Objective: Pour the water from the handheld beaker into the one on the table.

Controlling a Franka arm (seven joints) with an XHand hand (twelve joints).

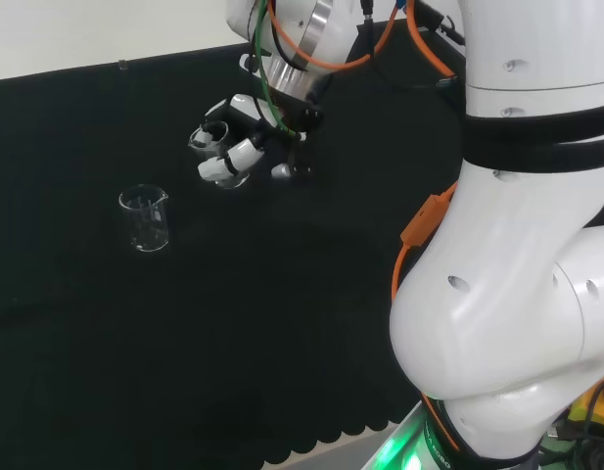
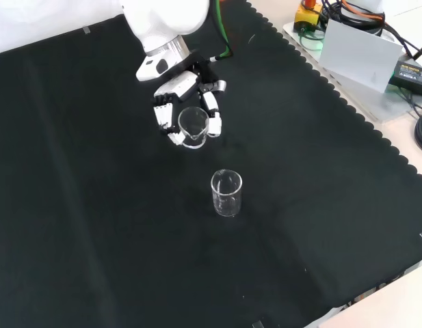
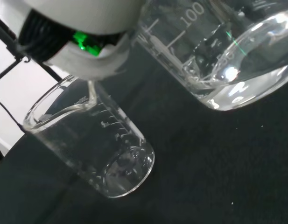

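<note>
The hand [image 1: 245, 145] [image 2: 176, 102] hangs above the black cloth with its fingers curled round a small clear beaker [image 2: 193, 127] [image 1: 208, 137]. The held beaker [image 3: 228, 51] is tilted and has water pooled in its lower side in the wrist view. A second clear beaker [image 1: 145, 218] [image 2: 226, 193] [image 3: 94, 144] stands upright on the cloth. It is to the left of and below the hand in the head view, and nearer the camera than the hand in the front view. A gap lies between the two beakers.
The arm's big white links [image 1: 517, 245] stand at the right of the head view. At the top right of the front view, off the cloth [image 2: 94, 225], lie a grey box [image 2: 354, 51] and cables [image 2: 419, 116].
</note>
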